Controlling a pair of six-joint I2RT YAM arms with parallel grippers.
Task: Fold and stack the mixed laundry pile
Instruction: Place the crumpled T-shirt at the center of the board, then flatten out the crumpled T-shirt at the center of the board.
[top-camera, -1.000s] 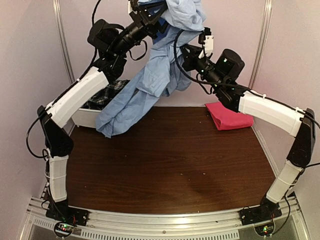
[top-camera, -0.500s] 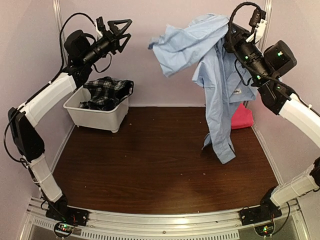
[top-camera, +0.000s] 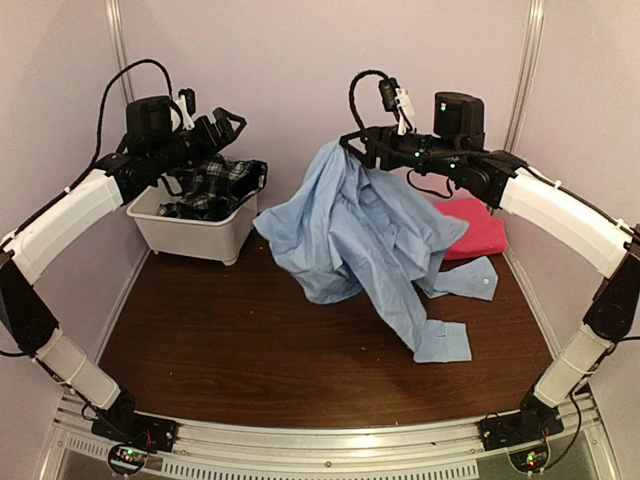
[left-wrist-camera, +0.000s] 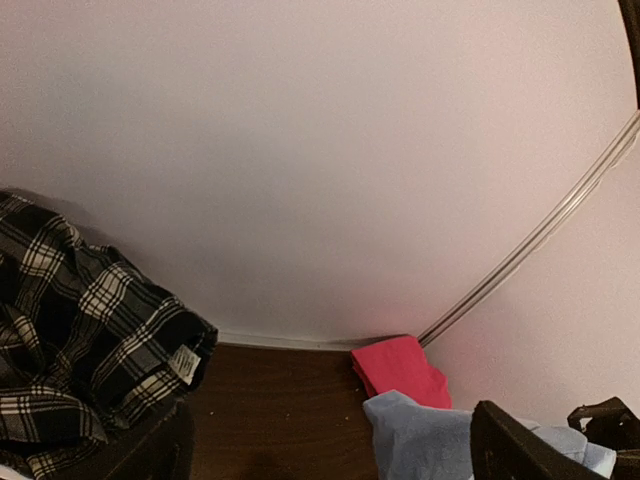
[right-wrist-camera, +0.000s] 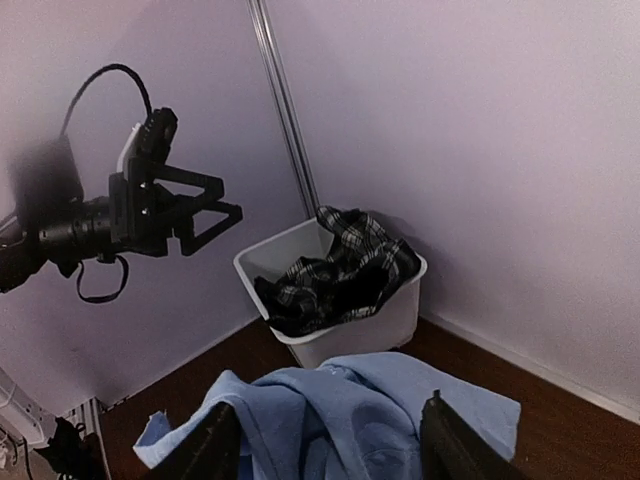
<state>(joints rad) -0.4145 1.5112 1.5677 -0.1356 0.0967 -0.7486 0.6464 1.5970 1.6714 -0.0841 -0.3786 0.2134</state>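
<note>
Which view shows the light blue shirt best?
Top external: it shows the whole light blue shirt, peaked at the back and spreading down onto the table, sleeves included. The right wrist view catches only its rumpled upper part; the left wrist view only a corner at the bottom edge.

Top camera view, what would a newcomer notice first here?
The light blue shirt, hanging above the middle of the table, its peak up at the right end effector. Next, the folded pink-red cloth at the back right, and the plaid garment heaped in the white tub at back left.
</note>
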